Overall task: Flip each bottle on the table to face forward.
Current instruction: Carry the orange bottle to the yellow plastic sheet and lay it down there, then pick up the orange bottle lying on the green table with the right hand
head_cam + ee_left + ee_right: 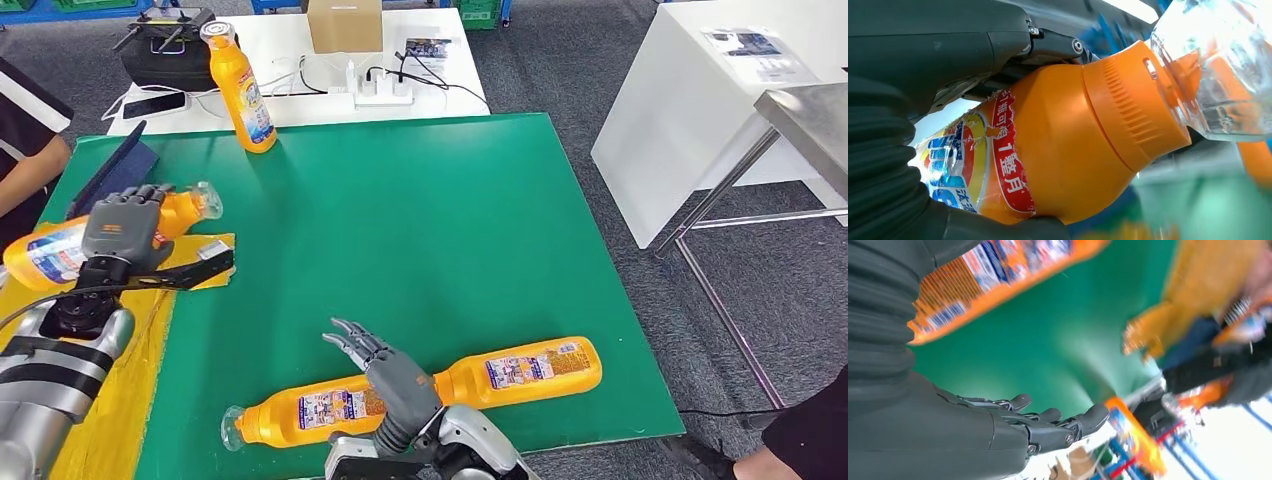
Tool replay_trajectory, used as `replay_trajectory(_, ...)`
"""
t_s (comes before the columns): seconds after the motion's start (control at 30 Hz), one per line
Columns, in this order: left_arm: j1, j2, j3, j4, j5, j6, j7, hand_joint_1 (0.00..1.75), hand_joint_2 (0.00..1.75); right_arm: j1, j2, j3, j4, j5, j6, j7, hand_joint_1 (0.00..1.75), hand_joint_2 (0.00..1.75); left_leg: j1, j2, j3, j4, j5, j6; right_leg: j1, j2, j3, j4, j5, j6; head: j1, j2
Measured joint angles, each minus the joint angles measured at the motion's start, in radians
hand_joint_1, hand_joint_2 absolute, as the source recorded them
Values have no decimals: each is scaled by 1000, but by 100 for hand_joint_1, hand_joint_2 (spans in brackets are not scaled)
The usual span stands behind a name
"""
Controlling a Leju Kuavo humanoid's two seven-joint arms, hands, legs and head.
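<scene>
The left hand [124, 232] covers the middle of a held bottle [60, 250], so only its label end and its clear cap end show past the fingers; it is gripped lying sideways above the worktop's [420, 230] left edge. In the left wrist view the held bottle [1063, 150] is close enough that its torn label is cut off by the hand's grey cover. The right wrist view is blurred, and things beyond the green surface there are hard to make out.

The right hand [385, 365] holds nothing, fingers spread apart, above the near edge between 2 lying bottles. The near-left bottle [305, 410] lies on its side just beside the hand, clear cap pointing left; its right end is hidden behind the hand. The near-right bottle [525, 370] also lies flat, its neck end hidden by the hand. 1 upright bottle [242, 90] stands at the far left corner of the green mat. A yellow cloth [110, 400] lies along the left side, partly under the left arm. A person's sleeve [25, 130] is cut off at the left edge.
</scene>
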Motion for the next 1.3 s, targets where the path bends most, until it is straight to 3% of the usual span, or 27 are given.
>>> replay_trajectory(0.23, -77, -55, -75, 232, 2, -95, 11, 175, 175, -73, -20, 85, 147, 74, 17, 57, 0, 175, 0, 0, 0, 0, 1, 1, 0, 0, 10, 0, 2, -1, 0, 0)
replay_trajectory(0.53, -101, -100, -99, 365, 51, -119, 46, 175, 175, -144, -17, 133, 274, 171, -22, 145, 0, 175, 0, 0, 0, 0, 1, 1, 0, 0, 10, 0, 2, -2, 0, 0)
replay_trajectory(0.57, -101, -104, -100, 373, 54, -119, 53, 153, 175, -153, -13, 135, 288, 180, -27, 152, 0, 175, 0, 0, 0, 0, 1, 1, 0, 0, 10, 0, 2, -2, 0, 0)
replay_trajectory(0.67, -101, -111, -104, 392, 58, -115, 64, 27, 175, -175, -3, 143, 320, 191, -32, 160, 0, 175, 0, 0, 0, 0, 2, 1, 0, 0, 10, 0, 2, -2, 0, 0)
replay_trajectory(0.7, -101, -113, -104, 397, 58, -111, 69, 5, 175, -180, 0, 145, 329, 194, -33, 162, 0, 175, 0, 0, 0, 0, 2, 1, 0, 0, 10, 0, 2, -2, 0, 0)
replay_trajectory(0.83, -102, -121, -105, 408, 60, -69, 93, 0, 175, -204, 13, 148, 371, 207, -29, 176, 4, 175, 0, 0, 1, 0, 3, 1, 0, 0, 9, 0, 2, -2, 0, 0)
replay_trajectory(0.87, -102, -123, -105, 410, 62, -60, 95, 0, 175, -212, 16, 149, 382, 210, -27, 178, 17, 175, 0, 0, 1, 0, 3, 1, 0, 0, 8, 0, 2, -2, 0, 0)
replay_trajectory(0.97, -104, -130, -105, 414, 82, -34, 82, 0, 175, -234, 23, 149, 416, 211, -19, 179, 114, 175, 0, 0, 3, 0, 3, 1, 0, 0, 3, 0, 2, -3, 0, 0)
replay_trajectory(1.0, -104, -133, -104, 414, 94, -22, 71, 0, 175, -240, 25, 149, 428, 207, -16, 178, 136, 175, 0, 0, 4, 0, 3, 1, 0, 0, 3, 0, 2, -3, 0, 0)
replay_trajectory(1.03, -105, -136, -102, 414, 107, -10, 57, 0, 175, -247, 26, 148, 439, 200, -11, 175, 138, 175, 0, 0, 4, 0, 3, 1, 0, 0, 3, 0, 1, -3, 0, 0)
replay_trajectory(1.17, -110, -152, -92, 412, 138, 16, 22, 0, 0, -269, 30, 143, 475, 167, 10, 152, 170, 175, 0, 1, 6, 0, 3, 1, 0, 0, 4, 0, 2, -4, 0, 0)
replay_trajectory(1.3, -109, -171, -81, 381, 206, 60, -41, 0, 0, -284, 31, 126, 508, 115, 25, 122, 175, 175, 0, 1, 8, 0, 4, 1, 0, 0, 5, -1, 3, -4, 0, 0)
